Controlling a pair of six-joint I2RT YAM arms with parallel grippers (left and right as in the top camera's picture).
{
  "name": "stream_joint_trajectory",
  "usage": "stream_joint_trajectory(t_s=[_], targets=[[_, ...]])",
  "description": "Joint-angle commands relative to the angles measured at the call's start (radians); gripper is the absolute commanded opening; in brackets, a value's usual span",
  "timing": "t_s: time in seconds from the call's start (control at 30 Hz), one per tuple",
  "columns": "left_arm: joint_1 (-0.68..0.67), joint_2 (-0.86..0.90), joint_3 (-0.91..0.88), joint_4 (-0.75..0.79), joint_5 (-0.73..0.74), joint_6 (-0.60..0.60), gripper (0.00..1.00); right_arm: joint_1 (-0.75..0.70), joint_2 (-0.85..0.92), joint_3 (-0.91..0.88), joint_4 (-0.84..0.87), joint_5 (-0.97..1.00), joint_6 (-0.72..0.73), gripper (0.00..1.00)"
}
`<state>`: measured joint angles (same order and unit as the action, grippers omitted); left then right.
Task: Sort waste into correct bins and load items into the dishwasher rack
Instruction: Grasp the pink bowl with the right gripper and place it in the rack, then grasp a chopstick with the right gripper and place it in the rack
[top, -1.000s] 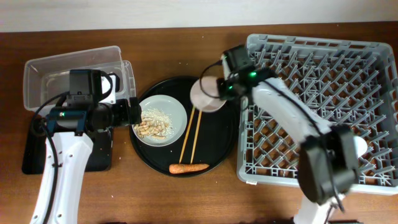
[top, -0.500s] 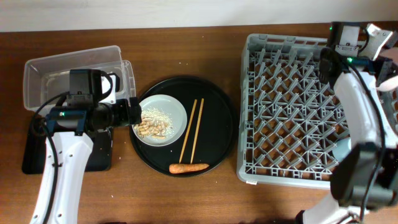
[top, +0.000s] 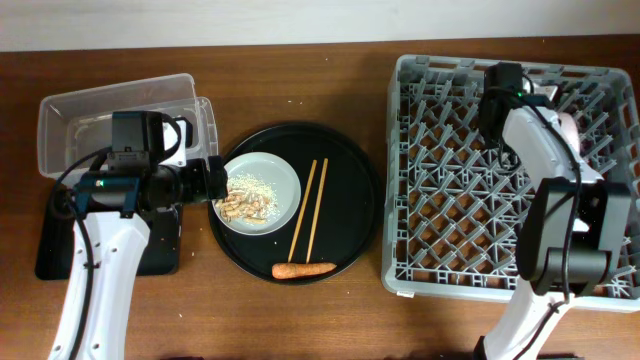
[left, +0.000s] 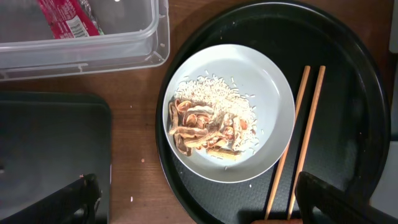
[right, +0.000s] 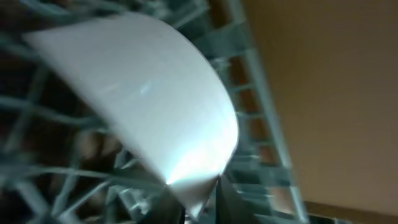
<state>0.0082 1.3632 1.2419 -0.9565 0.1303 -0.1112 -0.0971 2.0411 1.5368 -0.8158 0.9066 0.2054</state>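
Your left gripper (top: 218, 180) hangs wide open at the rim of the plate (top: 281, 174), which holds the food scraps (top: 248, 200); chopsticks (top: 308, 208) lie just beside. Your right gripper (right: 189, 200) is at the bowl (right: 143, 106) in the rack (top: 440, 200); its jaws are too blurred to tell.

Plate (top: 285, 178), scraps (top: 245, 205), chopsticks (top: 308, 208), carrot (top: 303, 269) on rnd tray (top: 352, 200); wrapper (left: 65, 15) in tub (left: 124, 46); bowl (right: 143, 106) at rack (top: 450, 200).

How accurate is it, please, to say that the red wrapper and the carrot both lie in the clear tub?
Not quite: the red wrapper lies in the clear tub, but the carrot lies on the round black tray, as the overhead view shows.
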Motion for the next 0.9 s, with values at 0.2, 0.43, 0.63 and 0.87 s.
stream_joint_trajectory(t_s=[0.2,0.43,0.63,0.87], targets=[[0.003,-0.004,0.003,0.001,0.003,0.019,0.99,0.006,-0.339,0.003,-0.132,-0.494,0.035,0.82],[0.043,-0.004,0.003,-0.027,-0.090,-0.039,0.99,0.456,-0.378,0.002,-0.204,-0.952,0.179,0.82],[0.195,-0.004,0.003,-0.069,-0.093,-0.135,0.99,0.766,-0.068,0.002,-0.075,-0.858,0.484,0.73],[0.195,-0.004,0.003,-0.070,-0.093,-0.135,0.99,0.806,0.118,0.002,-0.070,-0.755,0.642,0.63]])
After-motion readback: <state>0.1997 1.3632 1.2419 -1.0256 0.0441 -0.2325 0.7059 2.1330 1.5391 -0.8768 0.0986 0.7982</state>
